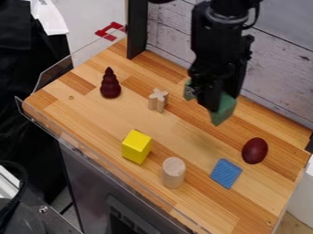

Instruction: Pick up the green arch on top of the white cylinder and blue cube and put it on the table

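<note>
Holding the green arch up over the wood table

The arch is a dull green, with flat sides and sharp corners. It hangs tilted near the back wall, and its green ends poke out on two sides of the black gripper. The gripper is squeezed onto the arch.

The table is made of wood strips, some light and some darker brown. The white round block is pale wood and stands up on its flat end. The blue block is near it, with wood between them, and has thin lines on top. The yellow block has flat, bright sides. A small wood cross stands near the arch. The dark red tower looks like stacked rings with a pointy top, and the dark red egg is smooth.

A clear plastic side runs along the table's edge. The back wall is made of rough white boards, beside a black post. A wide strip of wood runs between the cross and the yellow block.
</note>
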Controlling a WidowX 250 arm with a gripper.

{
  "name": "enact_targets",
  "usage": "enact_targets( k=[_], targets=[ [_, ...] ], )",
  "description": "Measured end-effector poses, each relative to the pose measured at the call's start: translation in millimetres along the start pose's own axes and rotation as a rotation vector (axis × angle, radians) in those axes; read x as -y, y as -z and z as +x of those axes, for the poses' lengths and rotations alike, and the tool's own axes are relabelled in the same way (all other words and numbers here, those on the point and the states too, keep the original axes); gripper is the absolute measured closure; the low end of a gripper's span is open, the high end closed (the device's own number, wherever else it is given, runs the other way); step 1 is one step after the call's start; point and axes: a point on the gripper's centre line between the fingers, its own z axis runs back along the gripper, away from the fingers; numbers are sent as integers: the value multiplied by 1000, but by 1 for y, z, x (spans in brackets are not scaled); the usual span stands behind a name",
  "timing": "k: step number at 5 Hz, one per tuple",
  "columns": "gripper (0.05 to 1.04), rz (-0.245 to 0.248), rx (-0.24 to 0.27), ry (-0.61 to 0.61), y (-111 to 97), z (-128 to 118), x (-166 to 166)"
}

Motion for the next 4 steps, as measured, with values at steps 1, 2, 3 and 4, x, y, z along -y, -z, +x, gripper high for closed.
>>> enact_targets(
  k=[1, 2, 3, 4],
  targets=[
    [552, -14, -27, -29, 17, -2, 8],
    [552, 19, -57, -63, 39, -1, 13],
    [552, 60, -78, -96, 57, -1, 15],
    [552, 50, -97, -157, 63, 7, 16]
  ],
)
